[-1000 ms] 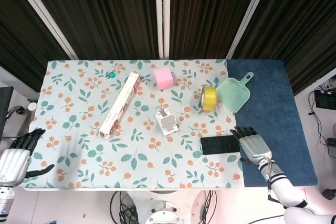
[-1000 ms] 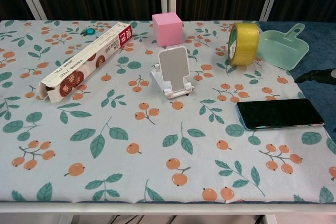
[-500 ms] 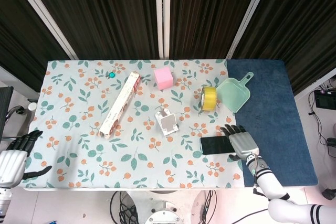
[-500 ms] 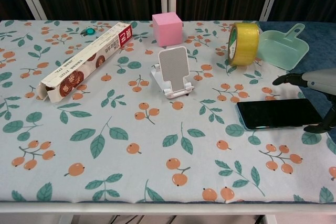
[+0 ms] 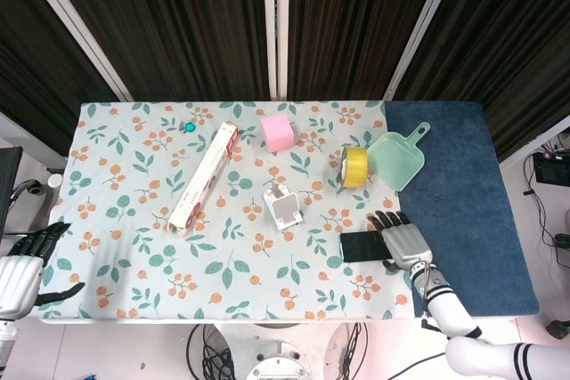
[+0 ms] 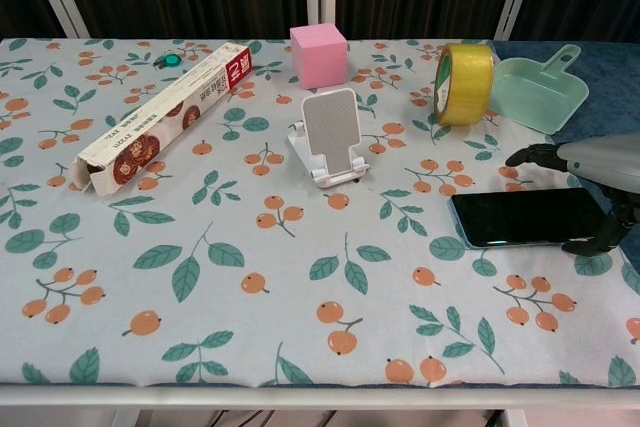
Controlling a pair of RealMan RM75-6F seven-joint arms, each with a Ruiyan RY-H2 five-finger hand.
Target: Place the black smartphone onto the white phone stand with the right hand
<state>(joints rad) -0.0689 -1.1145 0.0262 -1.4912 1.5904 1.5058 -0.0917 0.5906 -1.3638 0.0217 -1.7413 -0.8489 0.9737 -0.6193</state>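
The black smartphone point(image 5: 361, 246) point(image 6: 525, 216) lies flat on the patterned cloth at the right. My right hand point(image 5: 403, 240) point(image 6: 590, 165) hovers over its right end with fingers spread and thumb point(image 6: 592, 241) at the near edge, holding nothing. The white phone stand point(image 5: 285, 207) point(image 6: 332, 135) stands upright near the table's middle, left of the phone. My left hand point(image 5: 20, 264) hangs off the table's front left corner, fingers apart and holding nothing.
A yellow tape roll point(image 5: 355, 166) point(image 6: 464, 83) and a green scoop point(image 5: 397, 158) point(image 6: 540, 90) sit behind the phone. A pink cube point(image 5: 278, 132) point(image 6: 318, 54) lies behind the stand, a long carton point(image 5: 205, 175) point(image 6: 165, 116) to the left. Blue mat point(image 5: 463, 202) covers the right end.
My right hand has moved left from beside the phone to over its right end. The left hand has drifted slightly down. The phone has not moved.
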